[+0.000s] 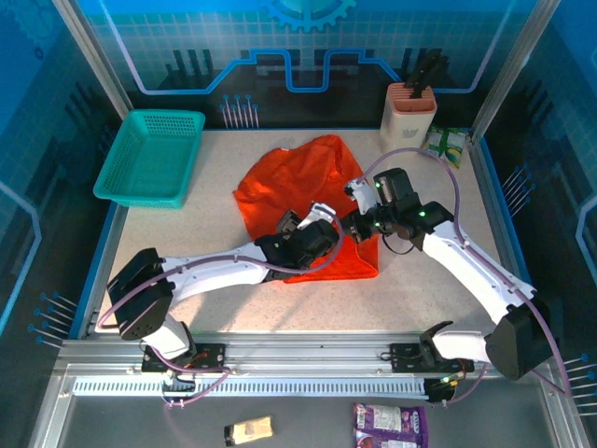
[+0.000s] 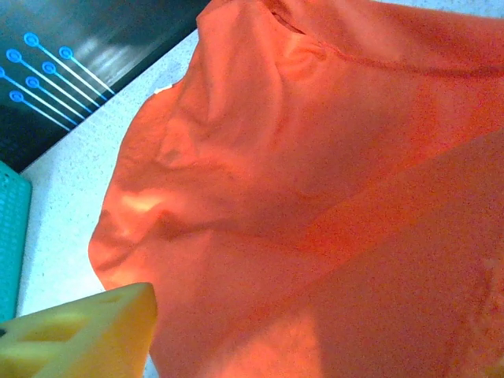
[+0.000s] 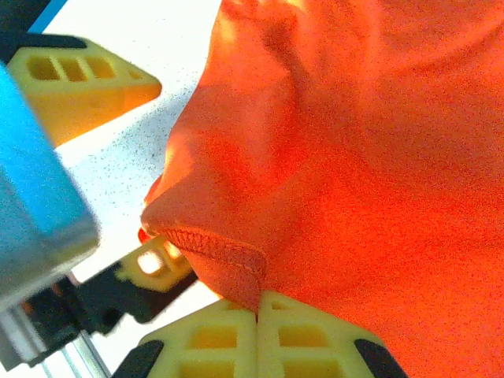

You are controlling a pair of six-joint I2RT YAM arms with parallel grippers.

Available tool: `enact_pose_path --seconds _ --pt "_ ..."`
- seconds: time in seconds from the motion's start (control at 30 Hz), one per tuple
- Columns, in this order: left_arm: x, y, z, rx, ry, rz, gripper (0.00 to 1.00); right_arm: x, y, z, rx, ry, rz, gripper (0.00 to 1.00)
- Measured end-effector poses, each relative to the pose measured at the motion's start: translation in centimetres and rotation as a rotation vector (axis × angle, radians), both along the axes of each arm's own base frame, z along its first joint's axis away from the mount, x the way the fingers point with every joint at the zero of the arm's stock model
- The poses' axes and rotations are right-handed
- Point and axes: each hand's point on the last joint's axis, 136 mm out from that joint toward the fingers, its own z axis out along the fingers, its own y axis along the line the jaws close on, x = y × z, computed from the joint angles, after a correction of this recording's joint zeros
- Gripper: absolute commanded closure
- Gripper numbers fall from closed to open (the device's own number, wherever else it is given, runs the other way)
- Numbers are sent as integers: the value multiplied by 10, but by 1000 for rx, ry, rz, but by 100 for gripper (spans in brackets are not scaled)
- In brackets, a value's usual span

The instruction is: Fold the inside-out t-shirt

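The bright orange t-shirt (image 1: 297,182) lies crumpled in the middle of the table, and its cloth spreads across the left wrist view (image 2: 315,181). My right gripper (image 3: 258,303) is shut on a stitched hem edge of the shirt (image 3: 228,256), and it sits at the shirt's near right part (image 1: 358,227). My left gripper (image 1: 319,235) is just left of it, over the cloth. Its yellow fingers (image 3: 79,79) stand wide apart. One left finger (image 2: 87,327) shows beside the cloth; the other is partly hidden by it.
A teal mesh basket (image 1: 149,154) sits at the table's far left, its edge (image 2: 12,236) near the shirt. A beige holder with dark utensils (image 1: 410,112) and a green packet (image 1: 446,145) stand at the back right. Bare table (image 1: 187,252) lies left of the shirt.
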Motion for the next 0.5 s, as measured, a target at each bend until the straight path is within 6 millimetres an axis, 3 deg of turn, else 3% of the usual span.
enact_pose_path --seconds 0.17,0.3,0.33,0.4,0.5 --pt "-7 2 2 -10 26 -30 76 2 -3 -4 -21 6 -13 100" --pt "-10 -2 -8 -40 109 -90 97 7 -7 -9 -60 7 -33 100" --pt "-10 -2 -11 -60 139 -109 100 10 -9 -11 -72 4 -43 99" --pt "-8 -3 -15 -117 206 -148 100 16 -12 -14 -98 1 -67 84" --pt "-4 -3 -15 -216 301 -198 100 24 -22 -20 -136 6 -139 75"
